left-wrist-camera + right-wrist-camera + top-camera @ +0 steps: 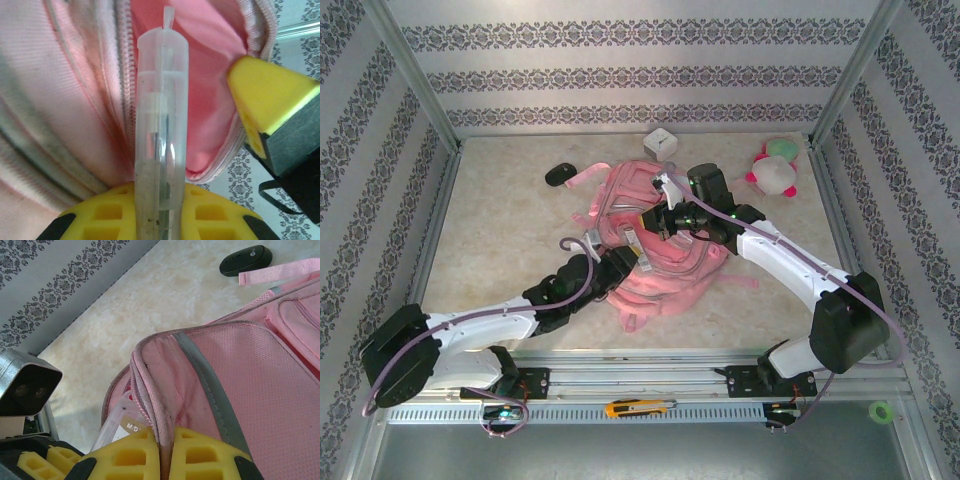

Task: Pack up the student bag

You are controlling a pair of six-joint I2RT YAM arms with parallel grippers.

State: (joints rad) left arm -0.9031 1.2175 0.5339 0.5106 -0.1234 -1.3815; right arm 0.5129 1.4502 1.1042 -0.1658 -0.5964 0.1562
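The student bag (670, 278) lies in the middle of the table, a pink backpack with one pocket held open. My right gripper (662, 217) is shut on the pocket's zipper edge, seen up close in the right wrist view as pink trim pinched in the right gripper (165, 441). My left gripper (628, 256) is shut on a clear plastic pen case (634, 243). In the left wrist view the clear case (161, 100) stands between the left gripper (160, 192) fingers, its tip at the pink lining of the bag (65, 100). The case's labelled end (114, 424) shows beside the bag (260, 370) edge.
A black mouse (559, 174) lies left of the bag by a strap. A white cube (661, 143) sits behind the bag, and a pink-and-white plush toy (775, 170) at the back right. A yellow utility knife (638, 407) and a green ring (881, 411) rest near the front rail.
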